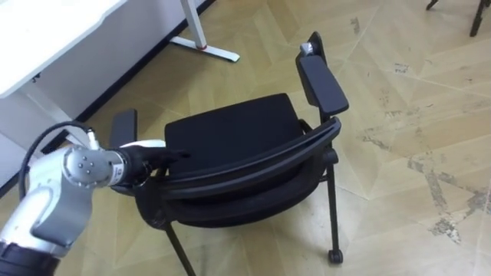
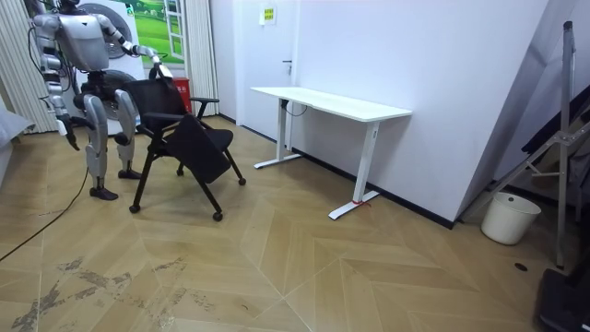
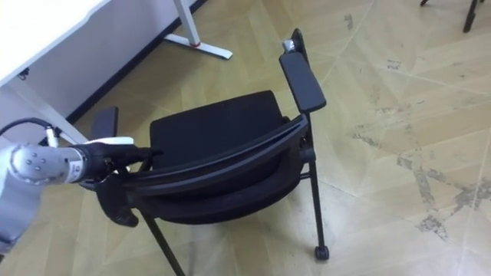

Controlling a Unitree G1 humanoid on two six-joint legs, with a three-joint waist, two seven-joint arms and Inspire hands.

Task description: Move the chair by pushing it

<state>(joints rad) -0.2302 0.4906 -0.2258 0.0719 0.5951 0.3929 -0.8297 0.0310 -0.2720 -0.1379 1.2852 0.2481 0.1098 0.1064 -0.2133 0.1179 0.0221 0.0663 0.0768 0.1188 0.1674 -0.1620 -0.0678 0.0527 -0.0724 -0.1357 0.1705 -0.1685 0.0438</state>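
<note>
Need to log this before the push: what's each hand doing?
Left hand: at the black padded armchair's backrest end; open.
Right hand: hangs at the robot's side; open.

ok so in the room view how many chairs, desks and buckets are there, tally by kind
chair: 1
desk: 1
bucket: 1
total: 3
</note>
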